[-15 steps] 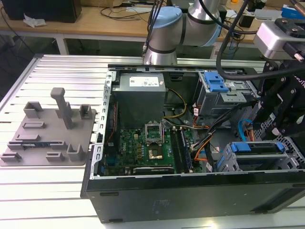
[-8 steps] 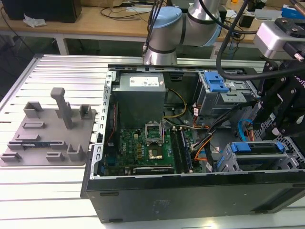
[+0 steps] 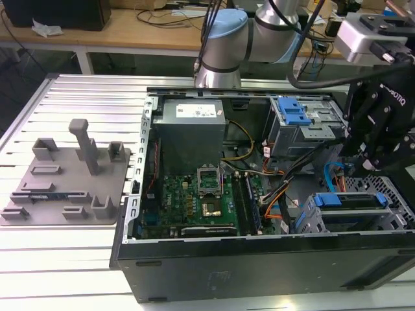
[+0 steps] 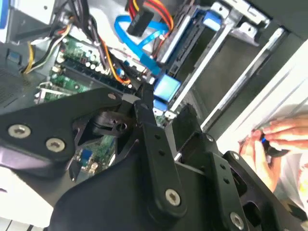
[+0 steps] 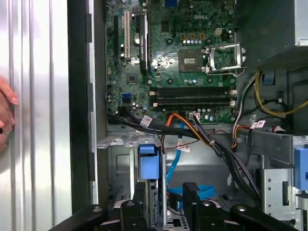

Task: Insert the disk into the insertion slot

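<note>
The end effector (image 5: 160, 195) is hovering open just above the disk (image 5: 148, 166), which is sitting in the insertion slot (image 3: 395, 217). A person's hand (image 4: 267, 144) is showing over the table (image 5: 43, 72).

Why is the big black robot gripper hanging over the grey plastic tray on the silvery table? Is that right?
Not quite. The exterior view shows the black robot gripper hanging over the blue-framed silver disk in the grey perforated metal slot. The grey plastic tray does lie on the silvery table.
</note>
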You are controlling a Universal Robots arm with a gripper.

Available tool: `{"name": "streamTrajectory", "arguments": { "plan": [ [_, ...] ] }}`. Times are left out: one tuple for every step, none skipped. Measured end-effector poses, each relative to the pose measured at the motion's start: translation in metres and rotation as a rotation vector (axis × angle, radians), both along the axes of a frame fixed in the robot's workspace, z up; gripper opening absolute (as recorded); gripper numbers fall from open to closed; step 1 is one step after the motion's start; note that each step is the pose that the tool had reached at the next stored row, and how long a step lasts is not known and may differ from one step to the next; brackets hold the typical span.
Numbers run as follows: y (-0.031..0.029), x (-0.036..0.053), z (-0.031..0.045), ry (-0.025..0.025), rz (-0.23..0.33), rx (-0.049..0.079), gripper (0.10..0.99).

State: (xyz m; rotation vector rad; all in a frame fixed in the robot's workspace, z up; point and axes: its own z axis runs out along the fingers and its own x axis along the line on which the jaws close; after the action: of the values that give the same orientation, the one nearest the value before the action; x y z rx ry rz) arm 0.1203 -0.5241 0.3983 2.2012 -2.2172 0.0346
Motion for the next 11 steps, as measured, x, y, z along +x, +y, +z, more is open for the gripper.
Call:
{"name": "streamTrajectory", "arguments": {
  "plan": [
    [0.0009,0.0000,0.0000,-0.0134,0.000,-0.008,0.439],
    [0.0012,0.0000,0.0000,-0.0229,-0.001,-0.014,0.439],
    [0.0013,0.0000,0.0001,-0.0324,-0.003,-0.019,0.439],
    [0.0013,0.0000,0.0000,-0.0381,-0.007,-0.023,0.439],
    [0.0013,0.0000,-0.0001,-0.0443,-0.013,-0.032,0.439],
    [0.0013,-0.0002,-0.0002,-0.0472,-0.015,-0.041,0.439],
    [0.0017,-0.0010,-0.0004,-0.0492,-0.016,-0.060,0.439],
    [0.0037,-0.0013,-0.0005,-0.0493,-0.016,-0.078,0.439],
    [0.0088,-0.0012,-0.0003,-0.0496,-0.015,-0.106,0.439],
    [0.0145,-0.0013,-0.0003,-0.0496,-0.014,-0.117,0.439],
    [0.0185,-0.0013,-0.0004,-0.0497,-0.014,-0.120,0.439]
  ]
}}
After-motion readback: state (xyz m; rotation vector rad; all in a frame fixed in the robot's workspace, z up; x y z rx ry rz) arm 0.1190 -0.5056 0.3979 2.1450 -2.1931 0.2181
